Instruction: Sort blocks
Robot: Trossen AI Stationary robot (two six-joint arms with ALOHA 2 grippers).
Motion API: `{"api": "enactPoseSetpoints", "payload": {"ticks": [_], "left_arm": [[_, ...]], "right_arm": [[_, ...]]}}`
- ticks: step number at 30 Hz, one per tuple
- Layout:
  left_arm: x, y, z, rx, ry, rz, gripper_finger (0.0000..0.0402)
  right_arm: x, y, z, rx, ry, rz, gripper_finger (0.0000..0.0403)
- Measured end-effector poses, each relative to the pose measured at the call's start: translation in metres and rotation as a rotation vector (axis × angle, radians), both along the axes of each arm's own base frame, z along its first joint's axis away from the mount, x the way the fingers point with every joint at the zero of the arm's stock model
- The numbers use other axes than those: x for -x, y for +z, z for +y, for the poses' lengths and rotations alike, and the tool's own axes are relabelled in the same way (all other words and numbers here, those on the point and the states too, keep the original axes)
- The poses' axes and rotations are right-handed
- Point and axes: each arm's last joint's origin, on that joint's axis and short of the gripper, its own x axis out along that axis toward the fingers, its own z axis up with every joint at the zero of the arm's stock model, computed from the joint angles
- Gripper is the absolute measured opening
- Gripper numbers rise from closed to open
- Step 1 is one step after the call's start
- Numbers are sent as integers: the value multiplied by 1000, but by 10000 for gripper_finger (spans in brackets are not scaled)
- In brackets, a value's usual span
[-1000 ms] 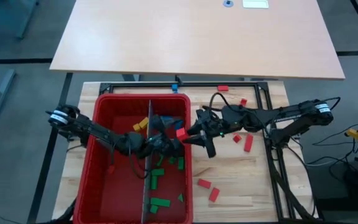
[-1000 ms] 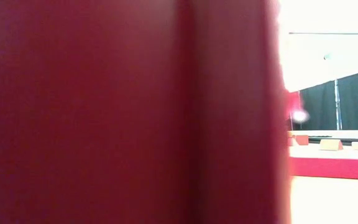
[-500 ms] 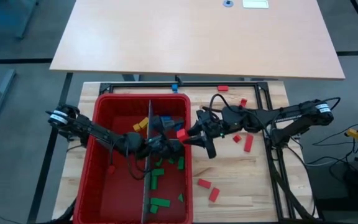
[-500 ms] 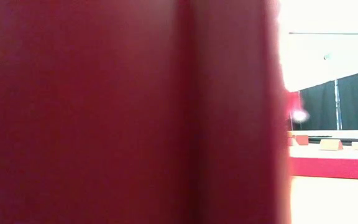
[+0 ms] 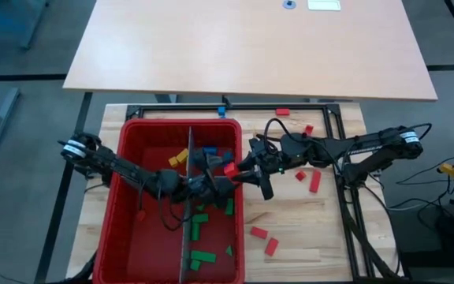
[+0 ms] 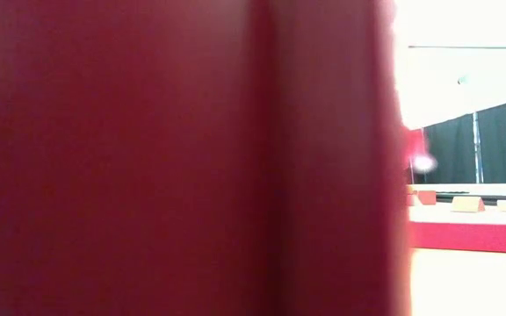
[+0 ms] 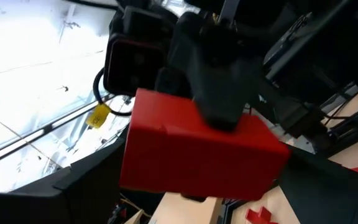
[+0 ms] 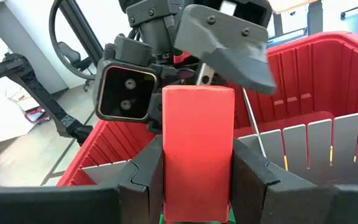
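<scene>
Mid-sort: red block (image 8: 197,152) pinched betw. right gripper (image 5: 233,170) and left gripper (image 5: 215,183) fingers over red bin (image 5: 132,134); several blocks binned beneath, approx. six red ones (image 5: 314,181) loose on table (image 5: 306,237) behind right gripper.

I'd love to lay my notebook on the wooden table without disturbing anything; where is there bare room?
The near right corner of the table is bare wood, bordered by two red blocks and the frame rail. It is crowded by the red bin, where the left gripper and right gripper meet around one red block, and further scattered blocks lie behind.
</scene>
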Motion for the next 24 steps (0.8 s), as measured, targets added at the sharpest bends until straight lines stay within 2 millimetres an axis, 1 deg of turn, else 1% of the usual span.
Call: {"api": "enactPoseSetpoints", "payload": {"ticks": [11,15,21,24], "left_arm": [[1,4,-2,3,-24,-34,373],[1,6,-2,1,-36,-38,373],[-8,6,-6,-3,-46,2,370],[-14,1,-6,-2,-37,24,360]], "right_arm": [[0,-2,0,0,-1,6,111],[-5,-7,0,-2,-4,21,111],[-16,-20,-1,-19,-6,60,111],[-18,-19,-1,-25,6,39,111]]}}
